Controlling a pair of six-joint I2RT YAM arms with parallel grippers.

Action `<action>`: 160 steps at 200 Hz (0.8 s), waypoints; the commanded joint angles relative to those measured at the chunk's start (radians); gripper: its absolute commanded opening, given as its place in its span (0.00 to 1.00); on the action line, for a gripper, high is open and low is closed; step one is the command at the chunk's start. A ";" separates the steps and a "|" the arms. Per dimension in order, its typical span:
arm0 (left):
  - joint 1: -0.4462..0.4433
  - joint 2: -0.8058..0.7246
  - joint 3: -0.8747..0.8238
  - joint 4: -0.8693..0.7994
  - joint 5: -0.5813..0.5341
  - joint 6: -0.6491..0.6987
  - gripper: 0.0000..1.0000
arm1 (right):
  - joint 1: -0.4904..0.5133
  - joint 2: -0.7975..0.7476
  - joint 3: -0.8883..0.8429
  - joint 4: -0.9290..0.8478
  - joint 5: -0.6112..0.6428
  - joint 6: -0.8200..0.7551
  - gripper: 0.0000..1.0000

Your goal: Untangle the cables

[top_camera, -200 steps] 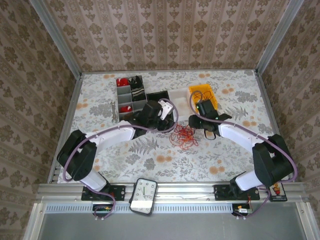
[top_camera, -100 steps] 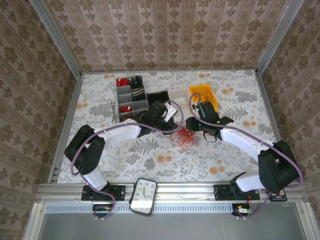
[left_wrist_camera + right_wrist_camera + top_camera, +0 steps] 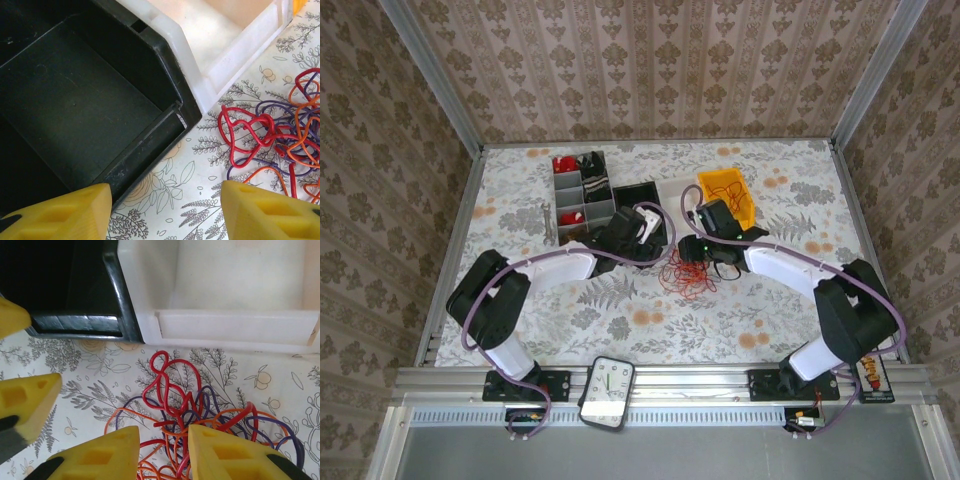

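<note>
Here the cables [image 3: 688, 272] are lying in a loose red, orange and purple tangle on the floral tabletop [image 3: 770, 300], just in front of the black bin [image 3: 60, 280] and the white tray [image 3: 225, 280]. The right hand [image 3: 162, 455] is hanging over the tangle, its fingers partly apart, with a few red and orange strands sitting in the gap, not pinched. The left hand [image 3: 165, 215] is hovering about half open over the black bin's corner, holding nothing, with the cables just beside it.
</note>
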 commanded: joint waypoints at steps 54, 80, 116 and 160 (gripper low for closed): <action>0.005 -0.027 -0.014 0.019 -0.020 -0.027 0.60 | -0.016 0.063 0.013 -0.040 0.010 0.016 0.31; 0.003 -0.027 -0.017 0.021 -0.023 -0.030 0.60 | -0.018 0.050 0.007 -0.043 0.023 0.013 0.31; 0.001 -0.014 -0.011 0.023 -0.014 -0.029 0.60 | -0.019 0.000 -0.001 -0.044 0.041 0.005 0.31; -0.005 -0.004 -0.004 0.020 -0.013 -0.026 0.61 | -0.019 -0.042 -0.029 -0.065 0.040 0.000 0.32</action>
